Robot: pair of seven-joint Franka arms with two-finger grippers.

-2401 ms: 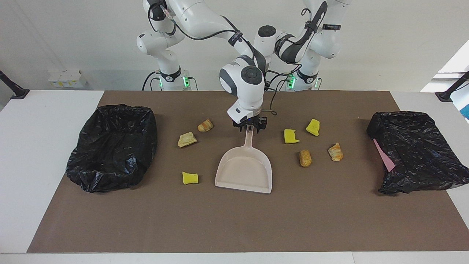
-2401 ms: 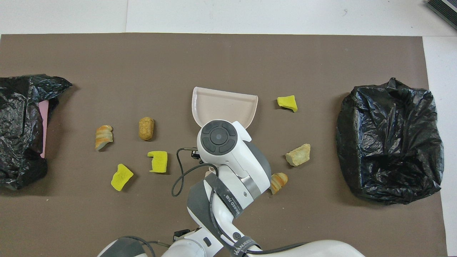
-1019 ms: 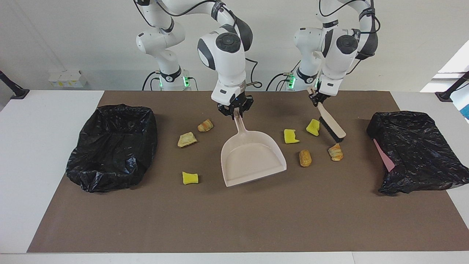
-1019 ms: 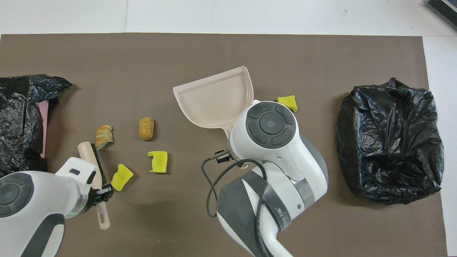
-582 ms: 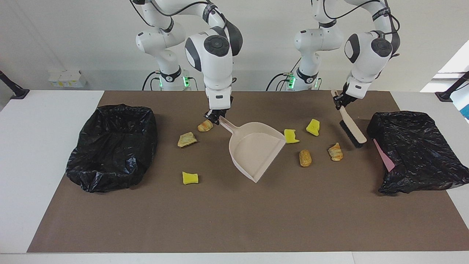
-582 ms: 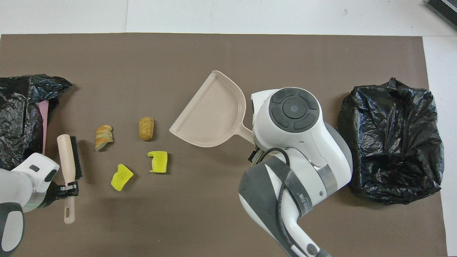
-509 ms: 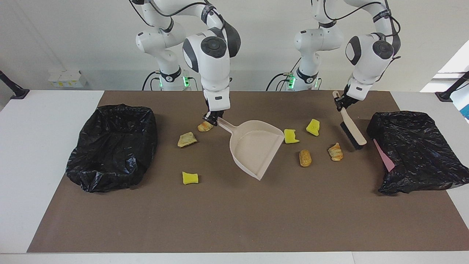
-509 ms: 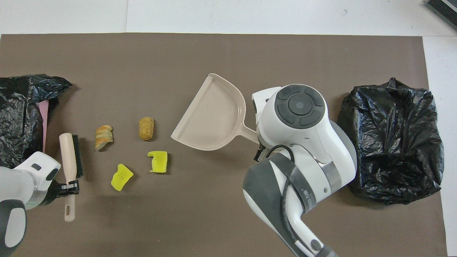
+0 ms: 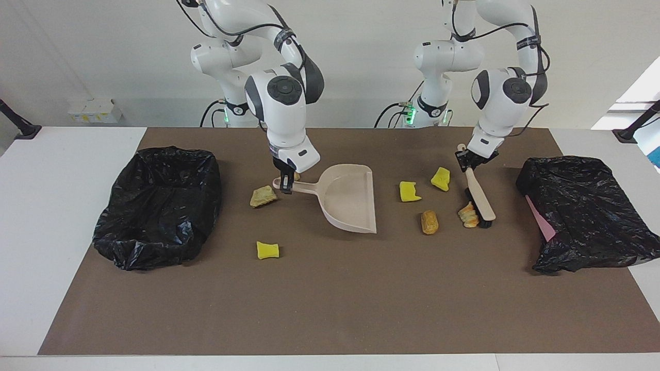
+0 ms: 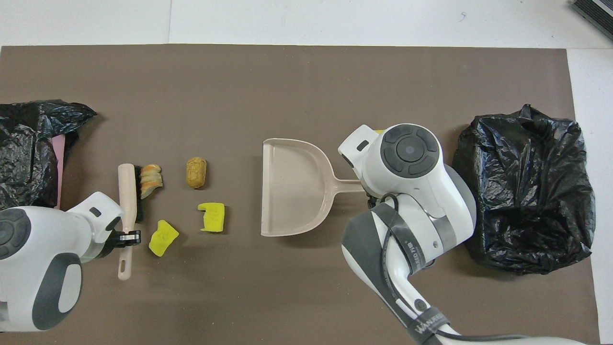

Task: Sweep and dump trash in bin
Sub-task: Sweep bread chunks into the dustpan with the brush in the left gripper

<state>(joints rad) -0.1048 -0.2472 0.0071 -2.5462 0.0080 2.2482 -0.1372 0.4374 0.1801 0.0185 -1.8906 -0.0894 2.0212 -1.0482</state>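
My right gripper (image 9: 286, 186) is shut on the handle of the beige dustpan (image 9: 350, 198), which lies low over the mat's middle with its mouth toward the left arm's end. My left gripper (image 9: 465, 162) is shut on the brush (image 9: 480, 200); its bristles touch a striped bread lump (image 9: 468, 215). Between brush and pan lie a brown bread lump (image 9: 429, 221) and two yellow sponge chunks (image 9: 409, 191) (image 9: 441, 179). Beside the pan's handle lie a tan lump (image 9: 263, 196), a yellow chunk (image 9: 267, 250), and a lump mostly hidden by my right gripper.
A bin lined with a black bag (image 9: 160, 206) stands at the right arm's end of the mat. Another black-bagged bin (image 9: 582, 211) with a pink edge showing stands at the left arm's end, close to the brush.
My right gripper has swung the dustpan round so its mouth faces the left arm's end. My left gripper has brought the brush down against the striped bread lump and nudged it toward the pan.
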